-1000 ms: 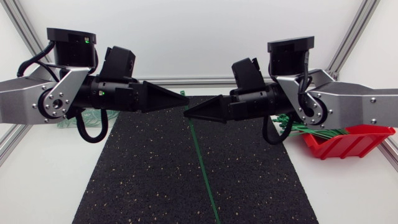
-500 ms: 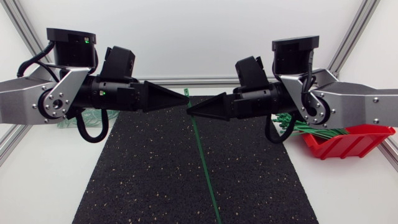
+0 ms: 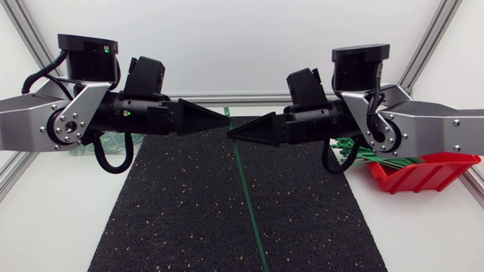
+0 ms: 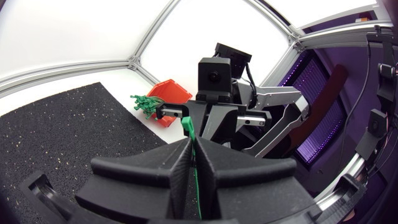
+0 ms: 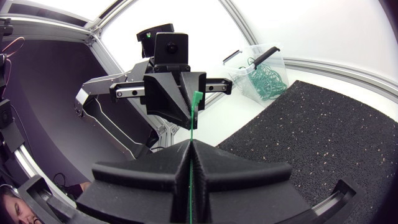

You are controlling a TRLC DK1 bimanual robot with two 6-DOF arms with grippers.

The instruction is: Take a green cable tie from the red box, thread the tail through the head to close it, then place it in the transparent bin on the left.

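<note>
Tip to tip above the black mat point(image 3: 166, 211), my left hand point(image 3: 224, 122) and right hand point(image 3: 230, 133) both pinch the green cable tie point(image 3: 248, 204) — head just past their tips, tail hanging free over the mat.

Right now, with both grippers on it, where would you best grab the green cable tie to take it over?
Probably the long free tail of the green cable tie, which runs down from where the left gripper and right gripper meet, over the black mat. Come in below the fingertips, since the head end is crowded between both grippers.
</note>
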